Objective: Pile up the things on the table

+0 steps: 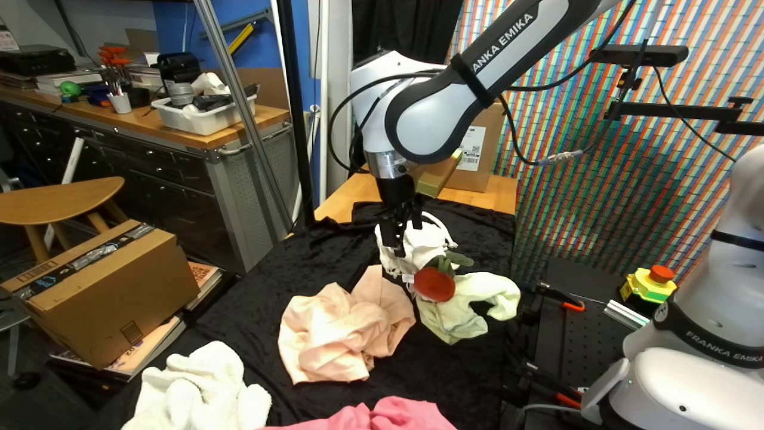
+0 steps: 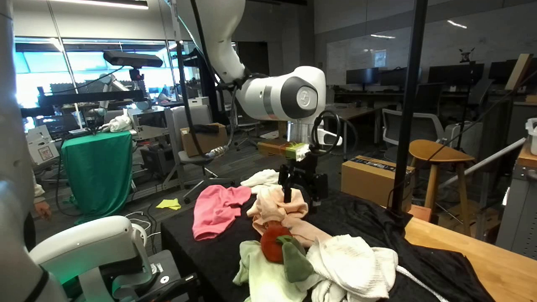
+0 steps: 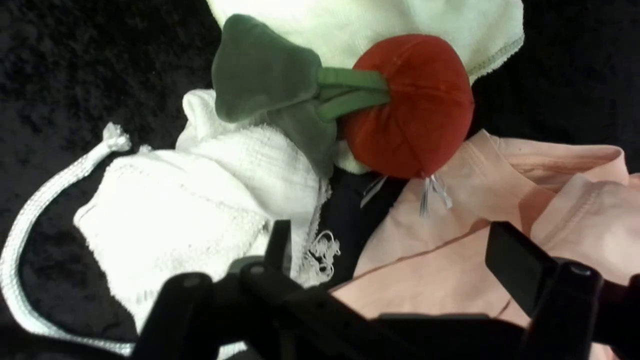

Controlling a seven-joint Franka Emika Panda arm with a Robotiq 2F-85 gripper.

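The gripper (image 3: 395, 250) hangs with fingers apart, holding nothing; at its twelve o'clock in the wrist view, the red toy (image 3: 415, 112) lies across green cloth (image 3: 360, 25) and white cloth (image 3: 195, 215), I'd guess to gather one pile.

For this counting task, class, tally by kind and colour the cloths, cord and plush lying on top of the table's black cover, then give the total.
White cloths: 2
Peach cloth: 1
Pale green cloth: 1
Pink cloth: 1
Red plush with green leaves: 1
White cord: 1
Total: 7
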